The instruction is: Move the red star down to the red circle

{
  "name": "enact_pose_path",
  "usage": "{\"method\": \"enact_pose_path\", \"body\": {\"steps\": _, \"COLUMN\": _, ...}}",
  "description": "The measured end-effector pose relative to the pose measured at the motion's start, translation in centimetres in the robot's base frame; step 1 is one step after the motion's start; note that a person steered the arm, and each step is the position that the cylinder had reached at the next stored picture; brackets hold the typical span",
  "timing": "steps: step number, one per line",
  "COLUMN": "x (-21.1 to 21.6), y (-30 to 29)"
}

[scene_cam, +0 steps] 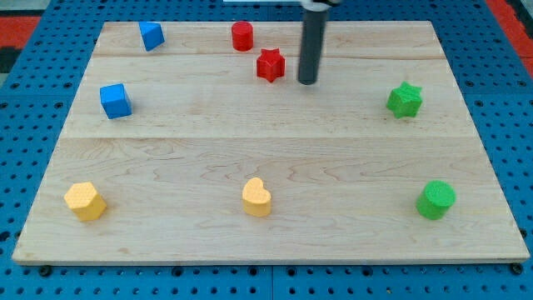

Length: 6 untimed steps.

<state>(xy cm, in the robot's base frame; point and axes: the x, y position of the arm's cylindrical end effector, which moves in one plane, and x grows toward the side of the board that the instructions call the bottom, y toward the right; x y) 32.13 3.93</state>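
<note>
The red star (pixel 270 65) lies near the view's top centre of the wooden board (pixel 266 158). The red circle (pixel 242 36), a short cylinder, stands just up and to the left of the star, a small gap between them. My tip (pixel 307 82) is on the board just to the right of the red star, a little apart from it, not touching any block.
A blue block (pixel 151 35) lies at the top left and a blue cube (pixel 115 101) lower at the left. A green star (pixel 405 100) and a green cylinder (pixel 435 200) are at the right. A yellow hexagon (pixel 85 201) and a yellow heart (pixel 256 197) lie along the bottom.
</note>
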Motion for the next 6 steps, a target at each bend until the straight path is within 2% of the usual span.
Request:
{"method": "enact_pose_path", "body": {"steps": 1, "x": -3.0, "y": -4.5}}
{"method": "enact_pose_path", "body": {"steps": 2, "x": -3.8, "y": -5.5}}
{"method": "enact_pose_path", "body": {"steps": 3, "x": -4.1, "y": -1.7}}
{"method": "enact_pose_path", "body": {"steps": 4, "x": -6.9, "y": -3.0}}
{"method": "enact_pose_path", "body": {"steps": 5, "x": -6.6, "y": -5.9}}
{"method": "enact_pose_path", "body": {"steps": 6, "x": -6.1, "y": -4.5}}
